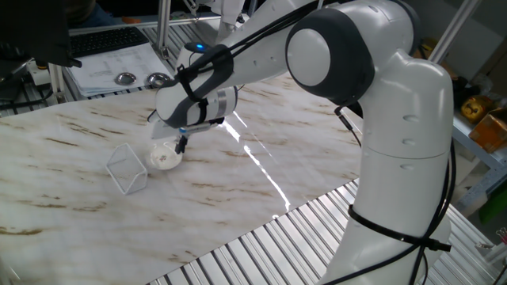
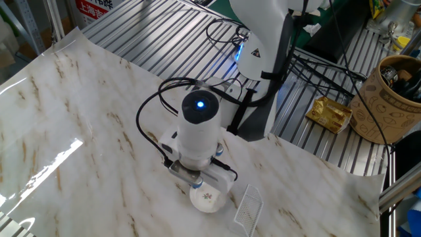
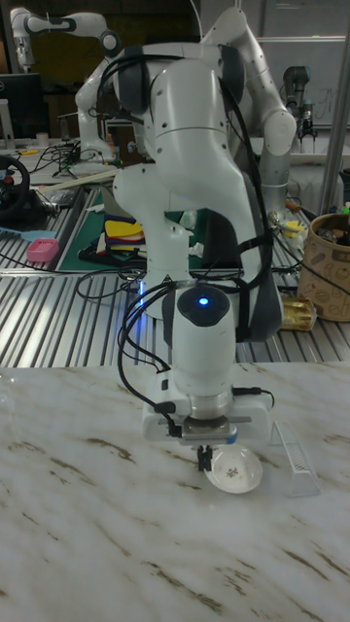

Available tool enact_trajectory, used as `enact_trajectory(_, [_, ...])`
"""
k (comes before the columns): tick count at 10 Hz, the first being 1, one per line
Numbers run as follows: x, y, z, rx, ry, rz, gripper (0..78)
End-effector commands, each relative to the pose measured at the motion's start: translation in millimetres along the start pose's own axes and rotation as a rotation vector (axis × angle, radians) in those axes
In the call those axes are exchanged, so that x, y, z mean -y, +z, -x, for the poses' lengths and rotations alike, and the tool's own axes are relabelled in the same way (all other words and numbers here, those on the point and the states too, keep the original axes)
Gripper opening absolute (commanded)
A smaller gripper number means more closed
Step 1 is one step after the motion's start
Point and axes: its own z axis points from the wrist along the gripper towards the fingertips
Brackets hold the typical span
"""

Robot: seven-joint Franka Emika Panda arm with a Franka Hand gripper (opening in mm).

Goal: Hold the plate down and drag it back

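Plate (image 2: pixel 205 197) first: it sits flat on the marble table (image 2: pixel 79 131), just beside the clear box (image 2: pixel 245 204) and a little apart from it, with its speckled centre showing in the other fixed view. I read the gripper (image 3: pixel 205 457) as closed around the plate's rim, at its left edge in the tall fixed view; that fits the job, since gripping the dish lets the arm draw it along the tabletop with no need to lift such a shallow thing. In the tall fixed view the dark fingertips reach the left edge of the plate (image 3: pixel 234 472), apparently gripping it, and most of the dish shows to the right of them. In one fixed view the fingers point down at the plate (image 1: pixel 164 157) from its far right side, the clear box (image 1: pixel 127 169) standing on the plate's other side. The fingers look drawn close together, but whether they are fully closed I cannot tell from these views. They grasp the plate by its rim. My judgement: the drag is under way or about to be, and the box is close enough that I would watch it.
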Motion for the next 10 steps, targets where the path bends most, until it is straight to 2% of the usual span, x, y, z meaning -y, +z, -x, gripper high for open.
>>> enact_trajectory(1, [12.5, -5.6, 1.5, 0.001, -0.019, -0.068, 1.2])
enact_trajectory(5, [27.3, -1.8, 4.4, 0.003, -0.040, -0.067, 1.2])
enact_trajectory(8, [42.8, 3.6, 7.2, 0.029, -0.059, -0.065, 1.2])
enact_trajectory(10, [46.6, 4.9, 7.7, 0.032, -0.030, -0.062, 1.2])
